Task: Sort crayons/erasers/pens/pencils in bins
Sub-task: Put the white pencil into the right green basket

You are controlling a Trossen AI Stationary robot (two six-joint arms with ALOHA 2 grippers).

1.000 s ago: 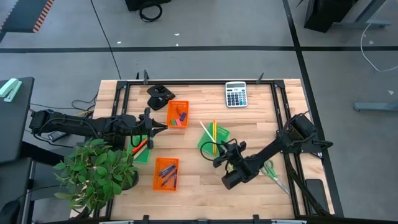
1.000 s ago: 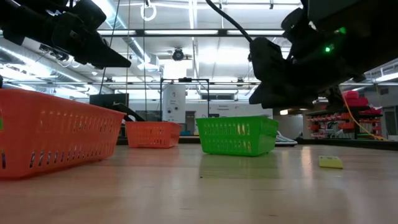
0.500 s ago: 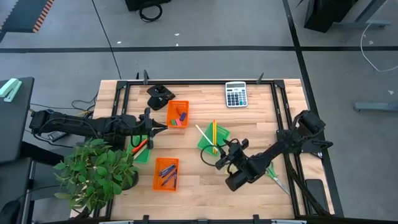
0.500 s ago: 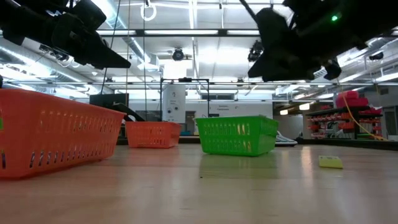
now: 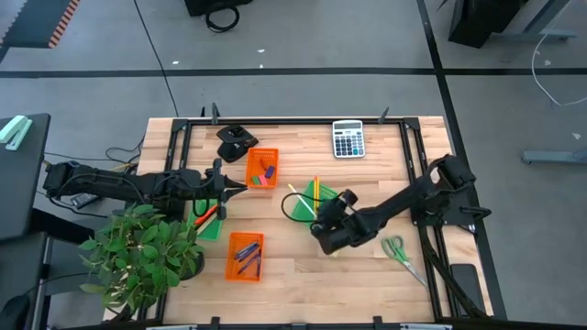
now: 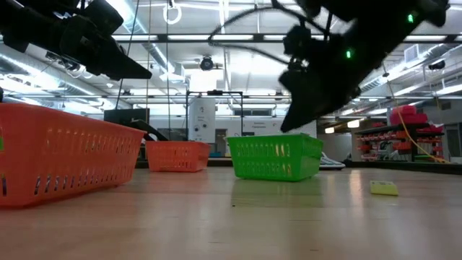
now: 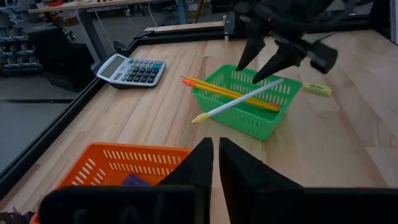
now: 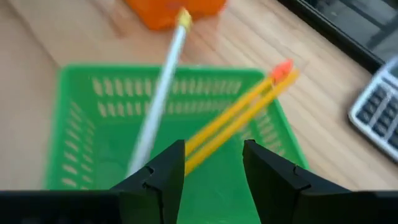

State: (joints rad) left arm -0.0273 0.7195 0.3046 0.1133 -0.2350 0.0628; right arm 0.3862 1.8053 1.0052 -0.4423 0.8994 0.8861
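Pencils (image 8: 230, 121) lie slanted across the green bin (image 8: 81, 134), just ahead of the right gripper (image 8: 214, 165), whose jaws stand open and empty. Left gripper (image 7: 215, 163) hangs shut, empty, near an orange bin (image 7: 112, 163).

High view: straight down over whole light wooden table (image 5: 367, 284); low view: table-top level, facing across into room; left wrist view: forward, farther off; right wrist view: close above; shared by all four: bright green slotted plastic bin (image 5: 316, 206) (image 6: 275, 157) (image 7: 245, 99) (image 8: 87, 118).
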